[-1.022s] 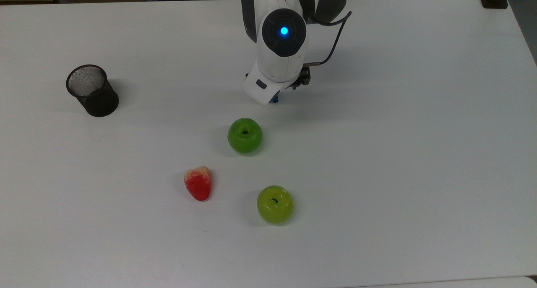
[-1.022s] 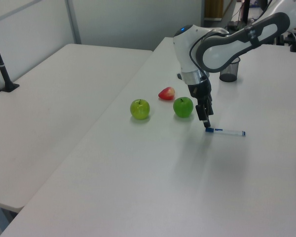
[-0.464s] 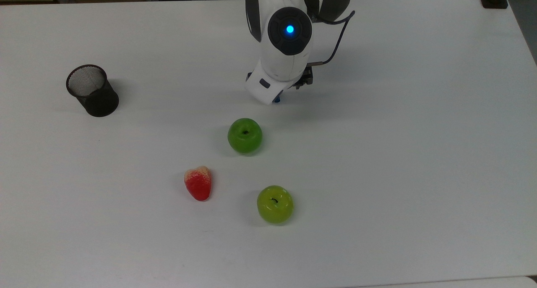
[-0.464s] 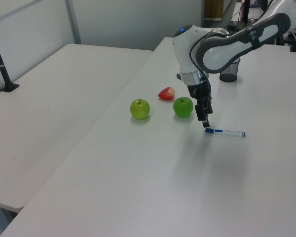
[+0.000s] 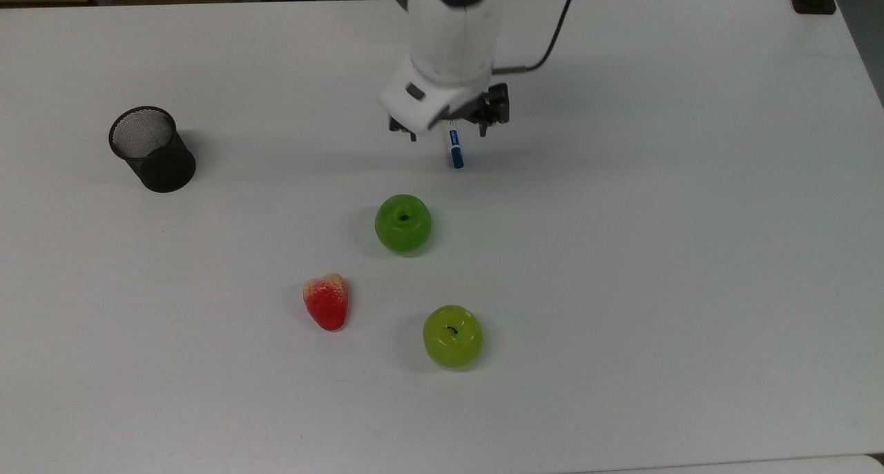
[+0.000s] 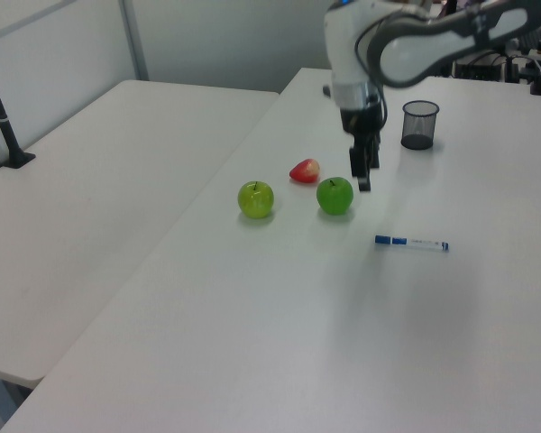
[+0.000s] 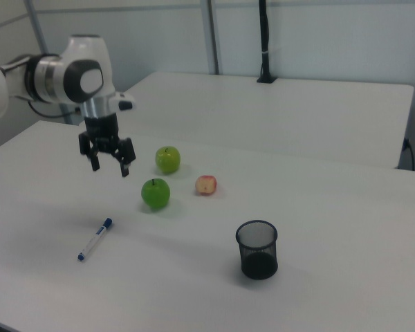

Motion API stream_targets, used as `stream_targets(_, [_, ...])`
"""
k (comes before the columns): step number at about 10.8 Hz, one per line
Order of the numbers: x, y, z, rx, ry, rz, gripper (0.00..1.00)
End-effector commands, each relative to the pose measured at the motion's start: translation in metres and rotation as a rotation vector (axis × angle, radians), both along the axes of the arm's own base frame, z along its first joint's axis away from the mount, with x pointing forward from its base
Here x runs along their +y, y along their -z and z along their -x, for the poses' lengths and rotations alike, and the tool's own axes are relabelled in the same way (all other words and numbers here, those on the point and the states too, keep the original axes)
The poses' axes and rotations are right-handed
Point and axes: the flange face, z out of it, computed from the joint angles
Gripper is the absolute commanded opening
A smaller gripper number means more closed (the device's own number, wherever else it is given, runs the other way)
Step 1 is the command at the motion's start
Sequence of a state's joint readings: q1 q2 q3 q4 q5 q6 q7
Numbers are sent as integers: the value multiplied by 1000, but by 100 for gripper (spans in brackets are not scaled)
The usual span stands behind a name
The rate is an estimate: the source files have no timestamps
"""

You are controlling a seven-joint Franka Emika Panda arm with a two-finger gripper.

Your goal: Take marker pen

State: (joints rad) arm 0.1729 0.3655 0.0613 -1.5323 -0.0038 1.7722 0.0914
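Marker pen point(image 7: 95, 239) lies flat on the white desk point(image 7: 194, 277), its blue cap end pointing toward the darker green apple point(image 7: 155, 193) in the right view, with nothing touching it. In the left view the marker pen point(image 6: 411, 242) rests alone on the desk point(image 6: 298, 343), lying across the picture with its blue cap at the left view's left. Hand point(image 7: 108, 160) hangs in the air above the desk, well clear of the pen, with its two black fingers point(image 7: 125, 168) spread apart and nothing between them. In the top view the hand point(image 5: 447, 127) sits over the pen's white end, and the blue cap part of the marker pen point(image 5: 456, 154) shows just below it. In the left view the hand point(image 6: 362, 173) points downward and appears beside the darker green apple point(image 6: 334, 195). Around it in the top view are the darker green apple point(image 5: 403, 223), a lighter green apple point(image 5: 453, 336) and a red strawberry point(image 5: 327, 302), each apart from the others. Black mesh cup point(image 5: 152, 148) stands upright near the top view's left, well apart from the pen.
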Motion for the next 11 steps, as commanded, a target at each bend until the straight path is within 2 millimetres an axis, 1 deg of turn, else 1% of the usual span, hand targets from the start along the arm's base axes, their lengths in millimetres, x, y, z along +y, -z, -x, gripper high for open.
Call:
stream_targets(1, [-54,-98,36,-70,74,11,100])
stream_targets(2, [-70,-124,50,-75,88,13,100])
stream_targets(3, [-83,-147,66,-68,99,17,100])
stream_targets(4, [-92,-166,82,-63,112,20,100])
stream_targets(5, [-102,-175,92,-57,127,23,100])
stream_targets(6, [-111,-181,97,-62,135,23,100])
stream_targets(7, [-115,-186,99,-70,126,21,100])
stream_targets(11, [-113,-182,96,-72,125,21,100])
